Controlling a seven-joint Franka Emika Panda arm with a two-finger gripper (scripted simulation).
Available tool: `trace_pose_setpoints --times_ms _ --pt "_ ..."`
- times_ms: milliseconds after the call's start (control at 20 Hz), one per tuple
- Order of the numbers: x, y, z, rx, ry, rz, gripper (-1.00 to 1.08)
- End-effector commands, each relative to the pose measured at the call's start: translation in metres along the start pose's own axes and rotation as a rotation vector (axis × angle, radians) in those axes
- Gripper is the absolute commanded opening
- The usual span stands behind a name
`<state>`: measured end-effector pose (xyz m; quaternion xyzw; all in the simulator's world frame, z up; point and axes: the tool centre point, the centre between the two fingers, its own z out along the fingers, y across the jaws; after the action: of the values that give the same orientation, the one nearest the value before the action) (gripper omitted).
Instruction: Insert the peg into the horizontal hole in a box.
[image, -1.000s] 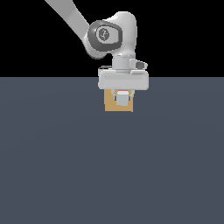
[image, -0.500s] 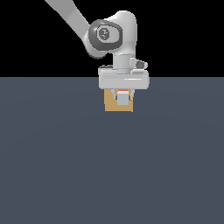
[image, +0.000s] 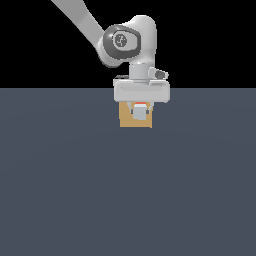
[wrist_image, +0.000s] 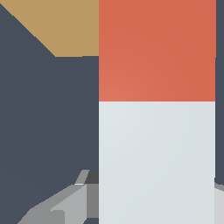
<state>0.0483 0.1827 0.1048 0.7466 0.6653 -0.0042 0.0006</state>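
The pincer (image: 140, 113) is seen in the exterior view hanging below the white wrist block of the arm (image: 125, 42), directly in front of the box (image: 126, 117). It is closed on the peg (image: 140, 112), whose pale grey-white end face is seen between the two fingers, with a thin strip of the red-orange part showing just above that face. The peg is held roughly level, pointing away from the exterior camera toward the face of the box behind the pincer.

In the wrist view the peg (wrist_image: 156, 131) fills much of the picture: the grey-white length lies nearest the pincer, and the red-orange end runs on beyond it toward the box (wrist_image: 61, 26), of which only a tan corner is seen beside the red-orange end. One grey finger (wrist_image: 65, 205) of the pincer is seen against the side of the grey-white part.

The hole is hidden behind the pincer and the peg in both views, so it cannot be told whether the tip has entered it. The box rests on the dark grey-blue tabletop (image: 125, 190).
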Motion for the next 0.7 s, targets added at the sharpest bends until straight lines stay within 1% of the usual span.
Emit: trace_pose_setpoints --times_ms 0,200,350,650 --pt "0.021 -0.001 -0.003 -0.005 0.007 -0.009 -1.00" --pt "0.049 -0.002 -0.004 -0.006 0.008 -0.009 -1.00" --pt "0.065 -0.002 -0.005 -0.007 0.008 -0.009 -1.00" --pt "0.080 -0.001 -0.005 -0.008 0.008 -0.009 -1.00"
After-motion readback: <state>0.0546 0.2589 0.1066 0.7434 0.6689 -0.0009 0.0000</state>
